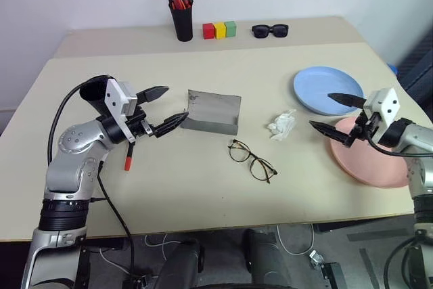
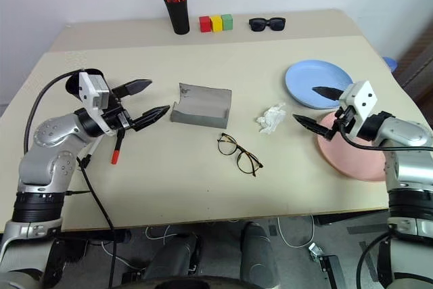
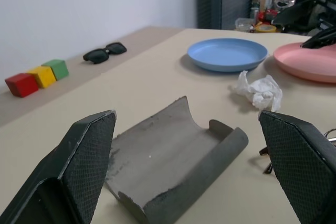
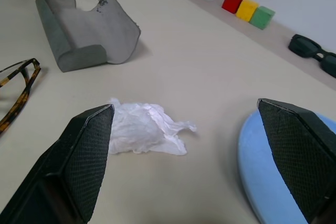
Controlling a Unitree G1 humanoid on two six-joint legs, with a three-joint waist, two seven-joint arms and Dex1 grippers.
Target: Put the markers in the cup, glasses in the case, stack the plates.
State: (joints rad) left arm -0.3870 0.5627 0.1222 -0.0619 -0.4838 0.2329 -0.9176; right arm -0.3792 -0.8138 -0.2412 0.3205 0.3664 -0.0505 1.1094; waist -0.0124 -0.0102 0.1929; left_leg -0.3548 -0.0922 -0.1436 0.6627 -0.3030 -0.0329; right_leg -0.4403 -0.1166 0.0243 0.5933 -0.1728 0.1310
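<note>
Between wide-open, empty mesh-padded claws (image 1: 165, 112) (image 1: 338, 114), matte grey trough-shaped case (image 1: 214, 112), crumpled tissue (image 1: 281, 124).

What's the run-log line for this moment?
left gripper: open, facing open case | right gripper: open, over plates | glasses: on table | plates: unstacked

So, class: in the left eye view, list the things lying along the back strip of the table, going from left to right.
Black pen pot with orange-tipped red pens → red block → yellow block → green block → black sunglasses.
</note>
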